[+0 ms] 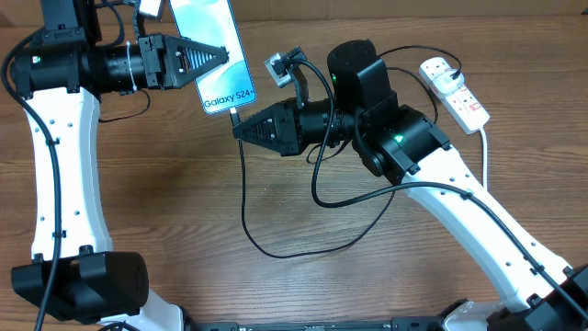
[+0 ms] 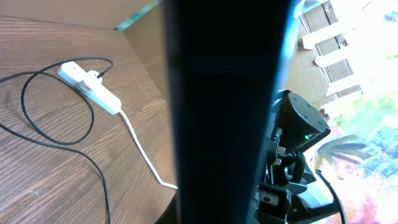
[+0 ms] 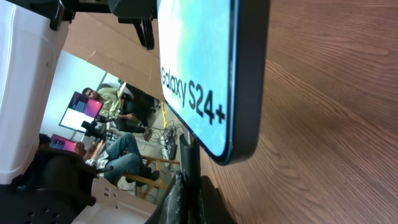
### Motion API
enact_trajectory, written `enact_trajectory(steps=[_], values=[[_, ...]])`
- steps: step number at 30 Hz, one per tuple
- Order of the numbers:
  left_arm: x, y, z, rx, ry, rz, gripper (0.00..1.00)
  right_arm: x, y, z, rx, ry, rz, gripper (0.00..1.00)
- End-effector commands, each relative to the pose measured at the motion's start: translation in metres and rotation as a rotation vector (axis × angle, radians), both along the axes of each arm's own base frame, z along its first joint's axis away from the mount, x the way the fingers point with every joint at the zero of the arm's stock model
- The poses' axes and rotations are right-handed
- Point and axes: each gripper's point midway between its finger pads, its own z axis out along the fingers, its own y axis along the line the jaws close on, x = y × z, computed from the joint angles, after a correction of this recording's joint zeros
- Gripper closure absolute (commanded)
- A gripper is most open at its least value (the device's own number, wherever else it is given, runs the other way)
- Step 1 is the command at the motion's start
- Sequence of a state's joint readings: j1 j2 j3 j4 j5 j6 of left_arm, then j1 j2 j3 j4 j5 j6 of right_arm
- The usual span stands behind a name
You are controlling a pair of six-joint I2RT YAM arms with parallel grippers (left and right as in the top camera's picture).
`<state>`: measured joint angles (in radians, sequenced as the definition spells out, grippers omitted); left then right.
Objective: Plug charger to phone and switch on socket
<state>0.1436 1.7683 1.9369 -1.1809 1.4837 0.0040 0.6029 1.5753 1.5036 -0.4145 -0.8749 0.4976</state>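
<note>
Phone [image 1: 230,81] sits clamped in left gripper [image 1: 224,53], apparently held off table [image 1: 138,211]; port end by the Galaxy text faces the right arm for a straight insert; right gripper [image 1: 236,131] pinches charger [image 1: 244,202] near its connector tip, just beside that edge; seating not yet clear; slack cable loops on the wood, so no tug; plug end seems to reach socket [image 1: 457,92], well apart; switch comes last.

1 phone [image 1: 209,26], 1 charger [image 1: 243,184], 1 socket [image 1: 455,90], 2 grippers: left gripper [image 1: 223,53], right gripper [image 1: 237,131].
</note>
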Motion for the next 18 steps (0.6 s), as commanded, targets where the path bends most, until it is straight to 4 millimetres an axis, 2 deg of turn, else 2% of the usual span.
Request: enact_trajectory(steps=[1,18], values=[[-0.0075,-0.0043,0.0137,-0.045,-0.052,-0.042,0.96,-0.0029,-0.0030,0.0175,0.020,-0.031,-0.019,0.96],[-0.0074,-0.0043,0.0137,-0.044,-0.054,-0.042,0.96,-0.0021,-0.0024,0.0205,0.030,-0.026,-0.023,0.96]])
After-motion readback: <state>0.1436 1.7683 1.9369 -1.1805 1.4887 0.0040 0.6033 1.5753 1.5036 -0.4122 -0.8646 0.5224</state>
